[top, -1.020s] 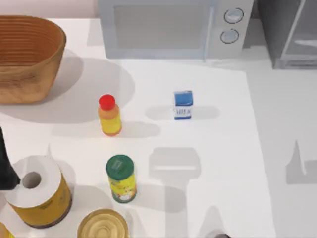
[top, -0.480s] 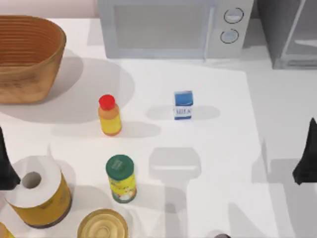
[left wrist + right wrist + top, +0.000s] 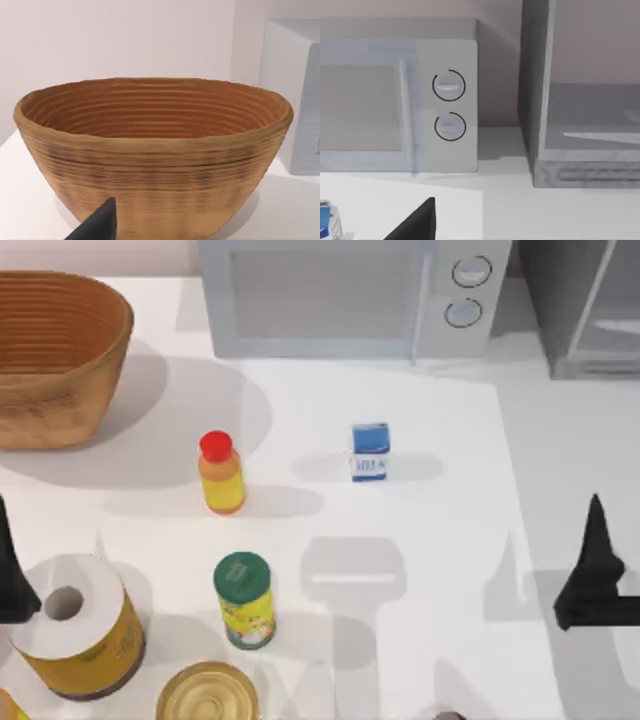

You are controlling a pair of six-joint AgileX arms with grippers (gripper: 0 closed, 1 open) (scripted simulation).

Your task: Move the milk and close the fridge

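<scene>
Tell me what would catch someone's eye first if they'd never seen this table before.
Probably the big woven basket at the table's back left corner, then the white microwave along the back edge with the grey fridge to its right. In the open middle stands the small blue and white milk, with a red-capped yellow bottle to its left. The right gripper sits at the right edge, the left gripper at the left edge.
</scene>
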